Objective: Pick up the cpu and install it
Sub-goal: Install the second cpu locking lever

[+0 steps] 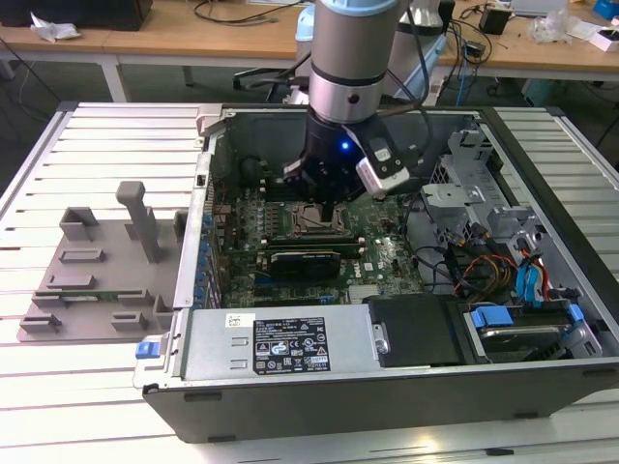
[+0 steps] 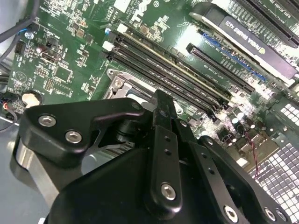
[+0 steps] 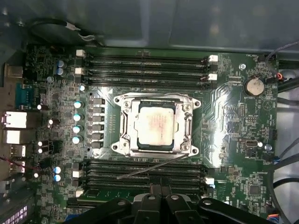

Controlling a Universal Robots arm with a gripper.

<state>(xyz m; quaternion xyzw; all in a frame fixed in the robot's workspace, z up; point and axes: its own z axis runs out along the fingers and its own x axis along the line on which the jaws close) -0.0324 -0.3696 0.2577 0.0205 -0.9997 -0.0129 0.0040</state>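
In the exterior view the arm [image 1: 350, 58] ran off the upper edge and its black tool [image 1: 324, 179] covered part of the socket [image 1: 314, 220], while in the second wrist view the tool's dark body [image 2: 154, 186] blocked most of the motherboard [image 2: 74, 56] nearest it.

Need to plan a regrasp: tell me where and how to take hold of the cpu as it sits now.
The cpu lies flat in the socket frame on the motherboard, metal top plate facing up. The frame hems in its edges, so side pinching looks poor. Probably best to come straight down from above, onto the flat top plate or whatever pale rim stays exposed. The gripper hangs just beside the socket.
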